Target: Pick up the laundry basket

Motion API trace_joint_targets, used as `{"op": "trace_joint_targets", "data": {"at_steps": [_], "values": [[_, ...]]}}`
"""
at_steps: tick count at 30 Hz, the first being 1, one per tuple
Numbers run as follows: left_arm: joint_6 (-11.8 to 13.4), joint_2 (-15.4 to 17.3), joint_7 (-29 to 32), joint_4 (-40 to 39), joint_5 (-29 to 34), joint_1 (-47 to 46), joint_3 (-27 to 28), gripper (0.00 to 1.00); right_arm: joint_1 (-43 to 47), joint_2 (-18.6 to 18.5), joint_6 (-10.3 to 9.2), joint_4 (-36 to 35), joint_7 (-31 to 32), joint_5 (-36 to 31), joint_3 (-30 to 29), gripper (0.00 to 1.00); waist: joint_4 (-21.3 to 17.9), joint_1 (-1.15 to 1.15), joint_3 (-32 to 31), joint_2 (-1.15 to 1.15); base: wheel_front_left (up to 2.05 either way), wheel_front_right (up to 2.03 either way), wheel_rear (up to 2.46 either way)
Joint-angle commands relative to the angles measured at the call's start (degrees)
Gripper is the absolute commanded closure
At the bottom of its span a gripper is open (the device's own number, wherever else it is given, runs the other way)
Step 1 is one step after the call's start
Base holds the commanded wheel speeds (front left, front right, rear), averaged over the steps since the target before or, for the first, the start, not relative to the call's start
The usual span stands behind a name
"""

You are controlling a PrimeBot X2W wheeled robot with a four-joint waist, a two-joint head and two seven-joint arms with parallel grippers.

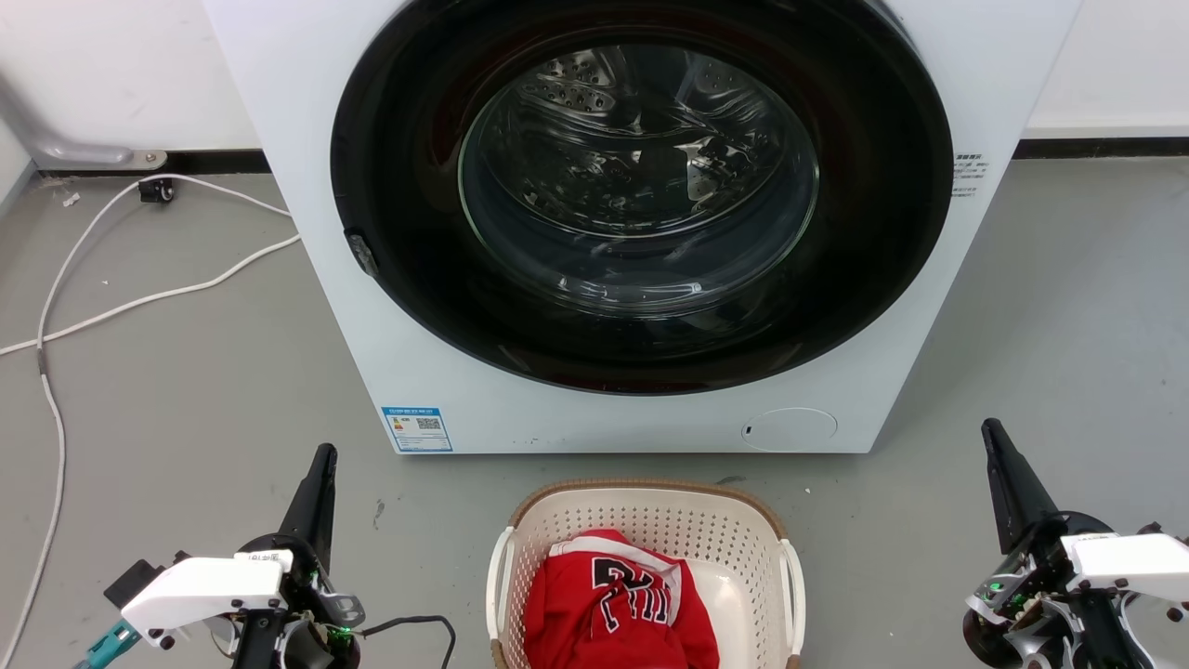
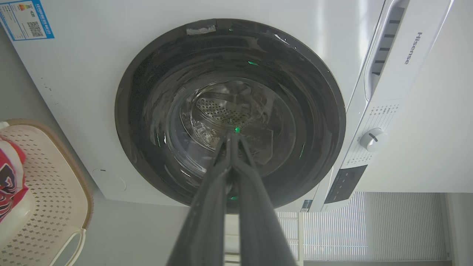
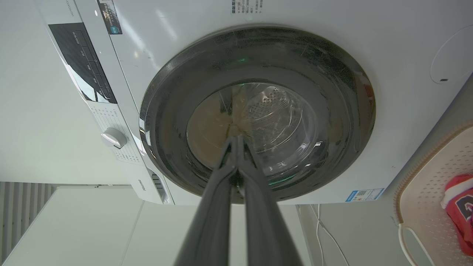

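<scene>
The cream laundry basket (image 1: 650,520) with a brown woven-look rim and white side handles stands on the floor at the bottom middle of the head view, just in front of the washer. A red jersey (image 1: 618,609) lies inside it. The basket (image 2: 55,192) also shows at the left edge of the left wrist view, and the basket (image 3: 436,192) sits at the right edge of the right wrist view. My left gripper (image 1: 323,455) is shut, well left of the basket, fingers pointing at the washer. My right gripper (image 1: 991,429) is shut, well right of it. Both hold nothing.
The white washing machine (image 1: 390,307) with its closed dark round door (image 1: 641,186) stands right behind the basket. White cables (image 1: 139,302) trail over the grey floor at the left. Bare floor lies between each gripper and the basket.
</scene>
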Motion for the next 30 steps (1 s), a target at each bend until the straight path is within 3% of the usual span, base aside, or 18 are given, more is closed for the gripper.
{"op": "trace_joint_targets", "data": {"at_steps": [1, 29, 30], "values": [[0.0, 0.0, 0.2, 0.1, 0.1, -0.6, 0.2, 1.0, -0.7, 0.3, 0.02, 0.1, 0.2, -0.5, -0.1, 1.0, 0.0, 0.0, 0.0, 0.0, 0.0, 0.0, 0.0], [0.0, -0.1, 0.3, 0.1, 0.2, -0.6, 0.3, 1.0, -0.7, 0.4, 0.02, 0.1, 0.3, -0.6, -0.3, 1.0, 0.0, 0.0, 0.0, 0.0, 0.0, 0.0, 0.0], [0.0, -0.1, 0.2, 0.0, 0.1, 0.0, 0.1, 0.0, 0.0, 0.1, 0.0, 0.0, 0.2, -0.2, -0.2, 0.0, 0.0, 0.0, 0.0, 0.0, 0.0, 0.0, 0.0]]}}
